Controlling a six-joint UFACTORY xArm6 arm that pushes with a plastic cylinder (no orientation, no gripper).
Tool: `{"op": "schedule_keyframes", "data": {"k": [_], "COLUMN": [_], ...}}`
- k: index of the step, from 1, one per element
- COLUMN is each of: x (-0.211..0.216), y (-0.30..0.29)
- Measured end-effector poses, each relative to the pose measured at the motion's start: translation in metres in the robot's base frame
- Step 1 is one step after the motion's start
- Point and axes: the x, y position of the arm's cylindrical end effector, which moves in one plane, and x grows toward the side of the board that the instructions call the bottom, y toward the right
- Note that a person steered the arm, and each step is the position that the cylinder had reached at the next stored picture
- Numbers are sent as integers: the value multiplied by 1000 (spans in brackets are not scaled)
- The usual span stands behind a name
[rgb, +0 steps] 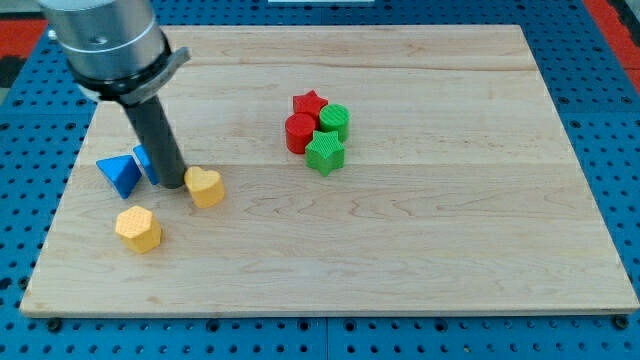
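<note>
My tip (172, 184) rests on the wooden board (400, 250) at the view's left, just left of the yellow heart block (205, 187), close to touching it. A blue block (146, 160) is partly hidden behind the rod, and a blue triangle block (119, 174) lies further left. Below them sits a yellow hexagon block (138, 228). Near the middle top is a tight cluster: a red star block (310, 103), a red cylinder block (299, 132), a green cylinder block (335, 121) and a green star block (325, 153).
The wooden board lies on a blue pegboard surface (600, 60). The arm's grey body (105, 45) hangs over the board's top left corner.
</note>
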Motion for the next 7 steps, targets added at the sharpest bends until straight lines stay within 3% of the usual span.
{"op": "schedule_keyframes", "data": {"k": [1,3,4,6,7], "x": [16,48,14,-39,-52], "y": [0,-57,-86,-35,-61]}}
